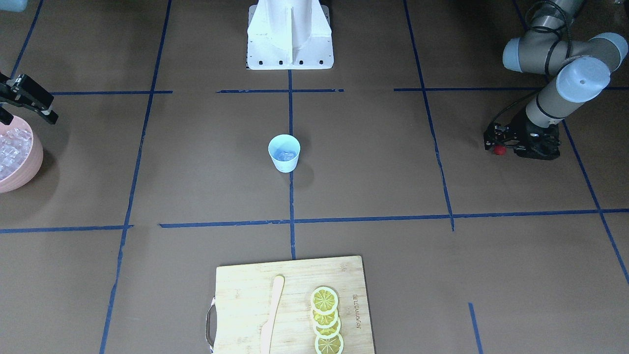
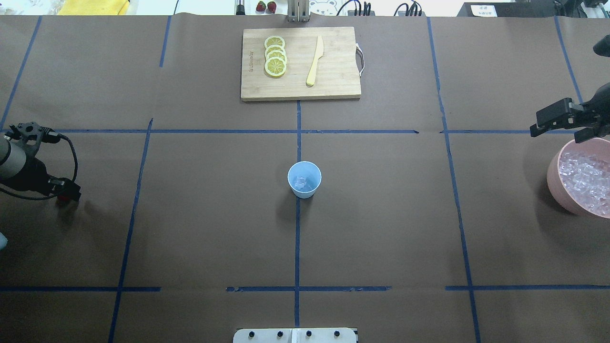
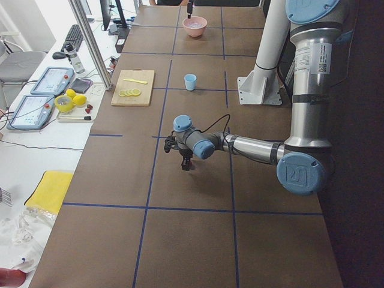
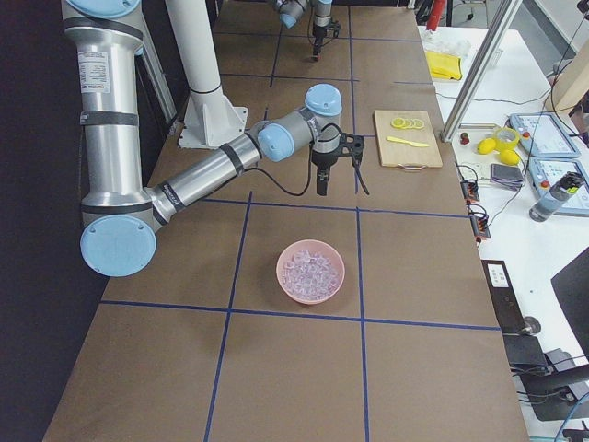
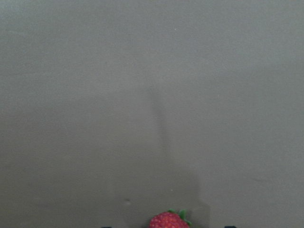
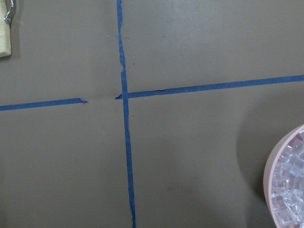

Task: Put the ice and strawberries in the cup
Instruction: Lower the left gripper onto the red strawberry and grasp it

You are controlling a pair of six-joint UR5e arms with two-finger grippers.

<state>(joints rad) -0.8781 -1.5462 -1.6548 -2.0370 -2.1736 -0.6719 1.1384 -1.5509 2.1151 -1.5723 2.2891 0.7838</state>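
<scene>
The light-blue cup stands upright at the table's middle with a few ice cubes in it. More ice fills the pink bowl at the robot's right. The strawberry lies on the table at the robot's left. My left gripper is low over it, its two tips showing wider apart than the berry in the left wrist view, so open. My right gripper is open and empty, above the bowl's far rim.
A wooden cutting board with several lemon slices and a pale knife lies at the table's far side. The robot's white base stands at the near edge. Blue tape lines cross the brown table.
</scene>
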